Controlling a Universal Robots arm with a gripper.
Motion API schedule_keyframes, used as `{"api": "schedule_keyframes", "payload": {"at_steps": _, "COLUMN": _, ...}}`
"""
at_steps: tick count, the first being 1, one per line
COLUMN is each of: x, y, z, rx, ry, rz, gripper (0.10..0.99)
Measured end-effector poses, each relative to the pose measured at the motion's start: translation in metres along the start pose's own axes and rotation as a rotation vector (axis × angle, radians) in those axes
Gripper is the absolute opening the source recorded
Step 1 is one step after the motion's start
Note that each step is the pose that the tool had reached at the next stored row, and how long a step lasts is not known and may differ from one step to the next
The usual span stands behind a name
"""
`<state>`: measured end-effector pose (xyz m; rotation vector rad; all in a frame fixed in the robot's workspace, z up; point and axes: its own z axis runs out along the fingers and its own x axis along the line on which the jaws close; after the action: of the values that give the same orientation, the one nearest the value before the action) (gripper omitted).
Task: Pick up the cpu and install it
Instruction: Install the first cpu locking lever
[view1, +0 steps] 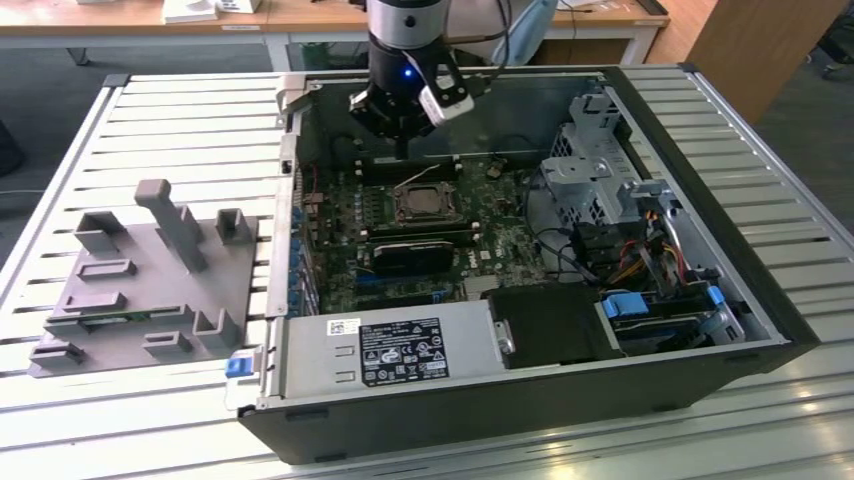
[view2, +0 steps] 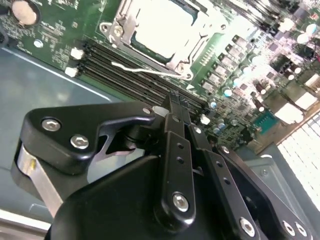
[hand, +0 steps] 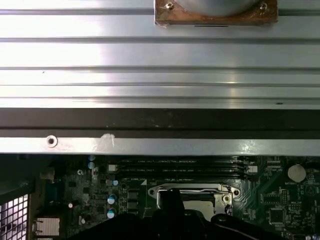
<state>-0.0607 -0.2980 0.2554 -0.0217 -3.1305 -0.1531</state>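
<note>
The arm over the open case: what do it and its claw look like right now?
The arm is a silver-grey tube with a black band and a small blue light. The claw is matte black, with jointed linkage bars fastened by silver screws; a white block is mounted at its side.

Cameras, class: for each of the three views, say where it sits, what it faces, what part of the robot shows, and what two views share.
Exterior view: off the arm, above the table, facing down into the open computer case; the arm and gripper hang over the socket.
Second wrist view: on the arm, looking past the gripper at the socket.
First wrist view: on the arm, facing the case wall and table slats.
Both wrist views share the socket.
</note>
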Motion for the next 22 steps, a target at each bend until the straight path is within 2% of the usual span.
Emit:
{"api": "schedule_keyframes", "payload": {"at_steps": 1, "x": -0.0004, "y": 0.0000, "z": 0.0002, "rx": -0.010, "ry": 0.0001, "rz": 0.000, "gripper": 0.106}}
{"api": "schedule_keyframes", "payload": {"at_steps": 3, "x": -0.0008, "y": 0.0000, "z": 0.0006, "rx": -0.044, "ry": 0.0007, "rz": 0.000, "gripper": 0.106}}
{"api": "schedule_keyframes", "payload": {"at_steps": 4, "x": -0.0010, "y": 0.0000, "z": 0.0010, "rx": -0.056, "ry": 0.0010, "rz": 0.000, "gripper": 0.106}}
{"api": "schedule_keyframes", "payload": {"at_steps": 7, "x": -0.0028, "y": -0.0002, "z": 0.0032, "rx": -0.057, "ry": 0.0009, "rz": -0.001, "gripper": 0.106}}
{"api": "schedule_keyframes", "payload": {"at_steps": 13, "x": -0.0066, "y": -0.0008, "z": 0.0093, "rx": -0.045, "ry": 0.0022, "rz": -0.013, "gripper": 0.106}}
{"api": "schedule_keyframes", "payload": {"at_steps": 22, "x": -0.0129, "y": -0.0015, "z": 0.0159, "rx": -0.045, "ry": 0.0023, "rz": -0.013, "gripper": 0.106}}
